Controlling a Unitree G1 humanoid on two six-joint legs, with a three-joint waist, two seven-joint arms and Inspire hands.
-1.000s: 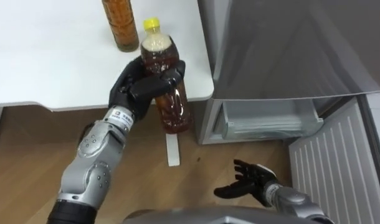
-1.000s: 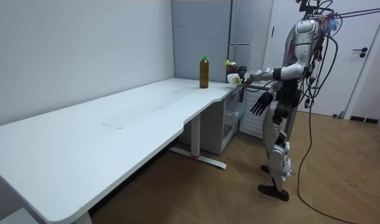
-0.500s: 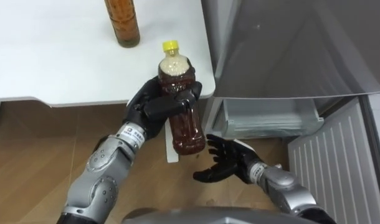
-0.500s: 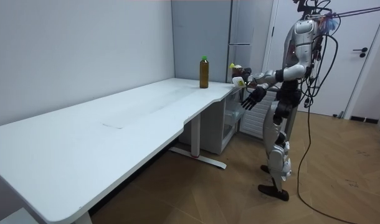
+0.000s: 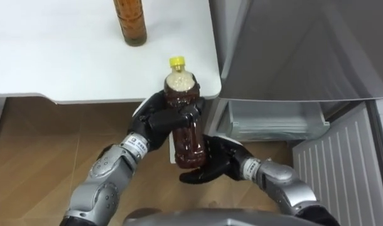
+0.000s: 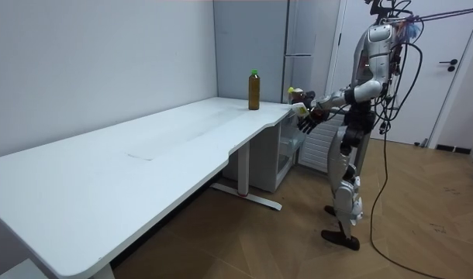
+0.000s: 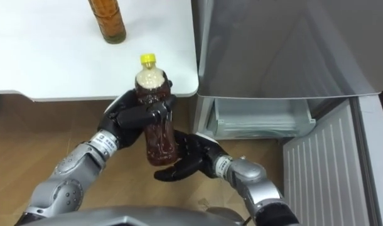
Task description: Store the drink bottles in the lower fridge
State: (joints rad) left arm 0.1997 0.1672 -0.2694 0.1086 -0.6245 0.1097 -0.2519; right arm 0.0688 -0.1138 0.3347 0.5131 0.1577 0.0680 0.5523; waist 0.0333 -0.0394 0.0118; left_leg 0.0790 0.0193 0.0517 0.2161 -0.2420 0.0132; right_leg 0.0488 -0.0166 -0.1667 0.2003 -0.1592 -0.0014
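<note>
Since a second ago the right hand [image 5: 211, 166] has come up from low near the floor to just under the bottle [image 5: 190, 145], and the left hand [image 5: 159, 119] has carried the bottle slightly down and toward the robot's middle. The left hand is clamped round the bottle's upper half, fingers and thumb curled about it below the yellow cap, and holds it upright in the air in front of the worktop's corner. The right hand lies with fingers spread and relaxed, palm up, beneath and beside the bottle's base; whether it touches the base I cannot tell. A second bottle [image 5: 130, 22] stands on the worktop near its far edge, well apart from the first. To the right is the fridge [image 5: 292, 44], its lower door [image 5: 342, 169] swung wide, with a pale drawer [image 5: 273, 119] showing in the lower compartment. In the room view the robot stands upright at the worktop's end, beside the fridge, both hands together before its waist.
</note>
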